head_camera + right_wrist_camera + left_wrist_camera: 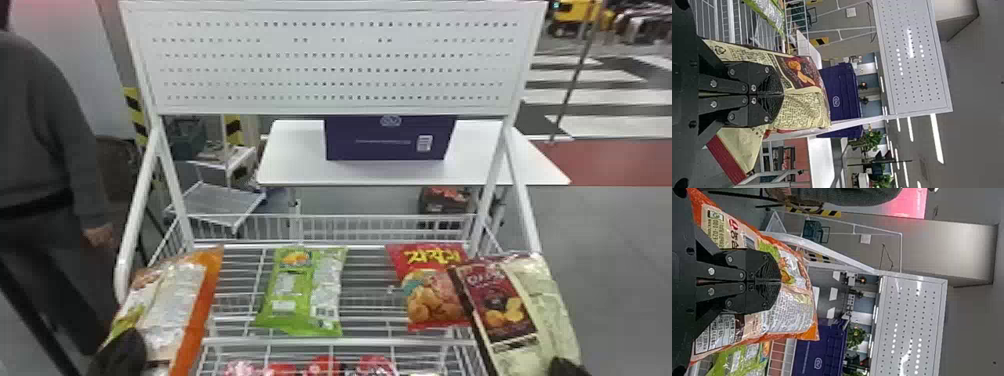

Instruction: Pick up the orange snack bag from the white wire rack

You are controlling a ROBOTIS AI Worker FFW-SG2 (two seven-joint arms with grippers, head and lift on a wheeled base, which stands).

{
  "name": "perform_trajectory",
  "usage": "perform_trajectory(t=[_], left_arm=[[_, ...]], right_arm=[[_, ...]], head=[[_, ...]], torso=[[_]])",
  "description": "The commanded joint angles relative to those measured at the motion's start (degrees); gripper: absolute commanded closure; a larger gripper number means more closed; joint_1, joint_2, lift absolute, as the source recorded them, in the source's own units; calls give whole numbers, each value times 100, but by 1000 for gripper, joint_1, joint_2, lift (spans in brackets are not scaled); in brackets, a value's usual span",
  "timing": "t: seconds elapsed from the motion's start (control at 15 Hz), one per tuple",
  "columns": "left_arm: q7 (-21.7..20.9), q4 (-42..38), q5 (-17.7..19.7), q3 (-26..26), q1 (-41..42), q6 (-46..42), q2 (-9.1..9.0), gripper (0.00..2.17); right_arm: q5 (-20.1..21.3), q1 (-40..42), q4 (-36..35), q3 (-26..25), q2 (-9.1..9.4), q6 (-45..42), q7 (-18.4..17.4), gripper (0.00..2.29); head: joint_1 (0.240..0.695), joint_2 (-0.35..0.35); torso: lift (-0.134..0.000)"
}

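1. The left gripper is clenched on the orange snack bag, its two black fingers pressed together over the wrapper.
2. That bag shows a pale panel of dense small print, plus a dark-framed block of text, a red mark and a food picture in the left wrist view.
3. In the head view its long axis slants: the far end leans toward the right, the near end toward the lower left, with a bright orange edge along its right side. It is at the left side of the white wire rack; whether it touches the rack I cannot tell.
4. The gripper hides part of the bag, and the head view's bottom edge cuts off its near end.
5. The right gripper grasps a cream-and-dark-red bag at the rack's right side; this bears pale lettering, a food picture and, in the right wrist view, close-set print. In the head view it overlaps the red bag, which has large yellow lettering.
6. On the rack between the held bags, the green bag shows printed panels and a code block.
7. Red and white packets on the lower tier are cut off by the frame.
8. Beyond, a dark blue box with a white emblem and label sits on a white table, its top hidden behind the perforated panel.
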Motion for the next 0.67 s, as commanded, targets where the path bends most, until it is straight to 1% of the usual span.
perform_trajectory(t=[0.0,0.6], left_arm=[[-1,-24,-23,-15,50,-2,1,1892],[-45,-51,-41,-15,94,-73,1,1892]], right_arm=[[-7,-16,9,3,-17,-2,0,2256],[-16,-51,44,12,-26,-19,0,2256]], head=[[499,0],[499,0]], torso=[[0],[0]])
